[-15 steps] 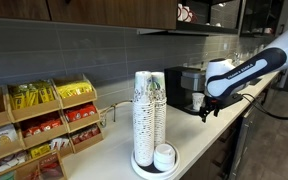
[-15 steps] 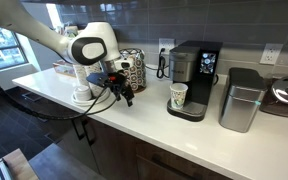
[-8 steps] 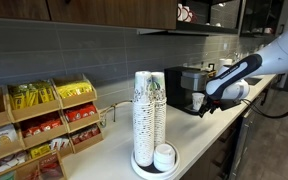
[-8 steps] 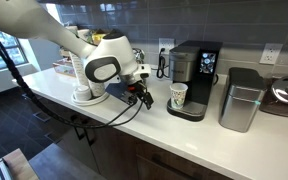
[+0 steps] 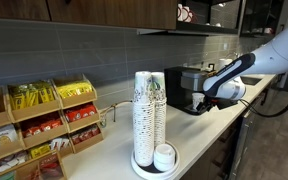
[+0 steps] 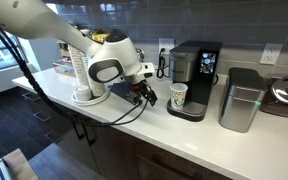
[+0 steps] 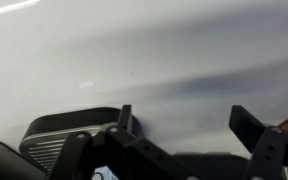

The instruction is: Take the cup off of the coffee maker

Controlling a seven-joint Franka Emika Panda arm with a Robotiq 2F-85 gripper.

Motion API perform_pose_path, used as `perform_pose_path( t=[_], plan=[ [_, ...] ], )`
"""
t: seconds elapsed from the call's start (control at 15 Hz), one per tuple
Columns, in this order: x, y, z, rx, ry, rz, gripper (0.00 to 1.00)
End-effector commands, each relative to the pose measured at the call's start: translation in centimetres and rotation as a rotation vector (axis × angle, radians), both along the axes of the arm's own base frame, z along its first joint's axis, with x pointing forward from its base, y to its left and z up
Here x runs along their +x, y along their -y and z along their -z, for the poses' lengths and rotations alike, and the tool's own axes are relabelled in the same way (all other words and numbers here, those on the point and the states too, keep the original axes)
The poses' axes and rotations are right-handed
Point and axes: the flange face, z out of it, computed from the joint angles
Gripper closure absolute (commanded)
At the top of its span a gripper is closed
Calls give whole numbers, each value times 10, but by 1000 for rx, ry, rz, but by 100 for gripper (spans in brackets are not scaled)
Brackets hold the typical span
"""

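The small white paper cup (image 6: 178, 96) stands on the drip tray of the black and silver coffee maker (image 6: 195, 78). The coffee maker also shows in an exterior view (image 5: 184, 84), where the cup is in plain sight. My gripper (image 6: 150, 95) hangs low over the counter just beside the cup, a short gap away, and shows in an exterior view (image 5: 199, 104) too. In the wrist view the gripper (image 7: 189, 125) is open and empty, its two dark fingers (image 7: 254, 126) spread over blurred white countertop. A dark ribbed shape (image 7: 69, 135) lies at the lower left.
Tall stacks of white cups (image 5: 149, 112) and a short stack of lids (image 5: 165, 157) stand on a tray. A tan snack rack (image 5: 44, 120) stands beyond them. A silver canister (image 6: 240, 100) and another appliance (image 6: 285, 95) stand past the coffee maker.
My gripper has moved a little towards the coffee maker and now sits close beside the cup. The cup has not moved.
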Motion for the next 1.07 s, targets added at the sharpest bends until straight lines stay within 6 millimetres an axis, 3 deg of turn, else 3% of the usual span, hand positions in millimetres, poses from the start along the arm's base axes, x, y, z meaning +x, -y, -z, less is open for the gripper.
perform_pose_path(
  t=[0.0, 0.13, 0.67, 1.0],
  plan=[
    [0, 0, 0, 0, 0, 0, 0],
    [0, 0, 0, 0, 0, 0, 0],
    [13, 48, 0, -131, 136, -26, 0],
    [29, 64, 1, -67, 227, -59, 0]
  ],
)
